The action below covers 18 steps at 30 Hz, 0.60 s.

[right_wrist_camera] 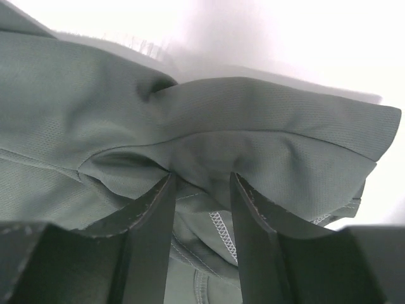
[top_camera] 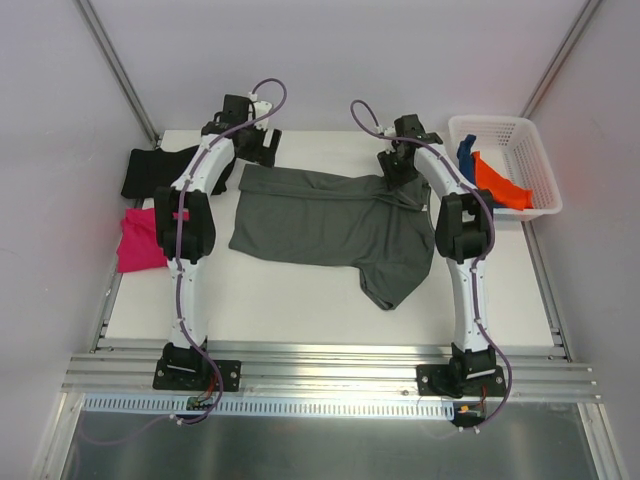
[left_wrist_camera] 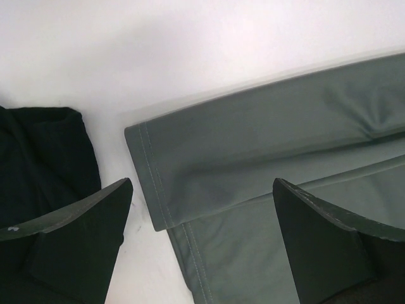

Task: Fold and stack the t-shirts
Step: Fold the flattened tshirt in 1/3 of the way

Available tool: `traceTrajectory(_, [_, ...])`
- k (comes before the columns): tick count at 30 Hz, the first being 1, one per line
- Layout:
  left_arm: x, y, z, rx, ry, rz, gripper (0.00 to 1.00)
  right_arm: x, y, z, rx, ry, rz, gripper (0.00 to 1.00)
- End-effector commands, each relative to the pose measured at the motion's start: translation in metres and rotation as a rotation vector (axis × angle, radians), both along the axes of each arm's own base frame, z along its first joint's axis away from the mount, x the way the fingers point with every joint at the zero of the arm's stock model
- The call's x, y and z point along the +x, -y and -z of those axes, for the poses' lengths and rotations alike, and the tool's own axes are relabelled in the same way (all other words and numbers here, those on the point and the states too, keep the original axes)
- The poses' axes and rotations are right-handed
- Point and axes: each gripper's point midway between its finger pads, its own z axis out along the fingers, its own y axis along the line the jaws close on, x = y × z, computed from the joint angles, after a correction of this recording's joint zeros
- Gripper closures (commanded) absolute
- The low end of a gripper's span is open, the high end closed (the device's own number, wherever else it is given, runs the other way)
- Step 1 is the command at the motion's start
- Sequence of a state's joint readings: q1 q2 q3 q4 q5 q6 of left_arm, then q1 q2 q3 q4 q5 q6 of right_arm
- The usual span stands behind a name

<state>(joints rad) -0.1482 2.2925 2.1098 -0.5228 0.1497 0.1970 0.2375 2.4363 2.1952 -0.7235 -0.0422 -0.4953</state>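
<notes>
arms reached fwd, left end effector (left_wrist_camera: 202, 190) spread over grey t-shirt (top_camera: 310, 225), right end effector (right_wrist_camera: 201, 180) part open at it

A soft plain dark grey cloth t-shirt (top_camera: 330, 225) lay mid-table, with pale seam stitching. At the far left was a plain black cloth shirt (top_camera: 150, 170), and nearer, a plain magenta cloth shirt (top_camera: 138, 240). The white plastic lattice basket (top_camera: 541, 172), far right, showed a plain orange cloth shirt (top_camera: 500, 186) and a plain blue cloth shirt (top_camera: 466, 152). The flat table top (top_camera: 300, 310) was white.

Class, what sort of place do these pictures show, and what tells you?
Probably a robotics lab test cell: a left arm and right arm bolted to a metal rail, a white table walled by plain panels, a dark grey t-shirt laid out.
</notes>
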Motion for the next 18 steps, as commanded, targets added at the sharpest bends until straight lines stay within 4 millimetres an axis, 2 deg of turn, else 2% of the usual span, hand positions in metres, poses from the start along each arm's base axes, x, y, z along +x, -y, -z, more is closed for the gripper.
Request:
traceTrajectory(1, [0.004,0.009,-0.03,-0.046,0.044,0.011,0.07,0.009,-0.009,-0.036,0.072,0.062,0.023,0.59])
traceTrajectory(5, [0.004,0.012,-0.036,-0.067,0.036,0.023,0.07,-0.013,-0.023,-0.043,0.112,0.014,0.016,0.62])
traceTrajectory(6, [0.004,0.012,-0.034,-0.071,0.029,0.02,0.07,-0.02,-0.031,-0.054,0.125,0.02,0.0,0.63])
traceTrajectory(8, [0.005,0.012,-0.037,-0.096,0.026,0.025,0.08,-0.038,-0.042,-0.054,0.148,-0.02,-0.004,0.63])
traceTrajectory(9, [0.005,0.012,-0.036,-0.106,0.022,0.024,0.08,-0.046,-0.052,-0.065,0.167,-0.017,-0.02,0.63])
traceTrajectory(15, [0.01,0.003,-0.044,-0.142,0.034,0.008,0.08,-0.087,-0.092,-0.077,0.231,-0.083,-0.069,0.63])
traceTrajectory(18, [0.008,0.002,-0.048,-0.155,0.033,0.005,0.09,-0.102,-0.098,-0.082,0.248,-0.108,-0.068,0.63])
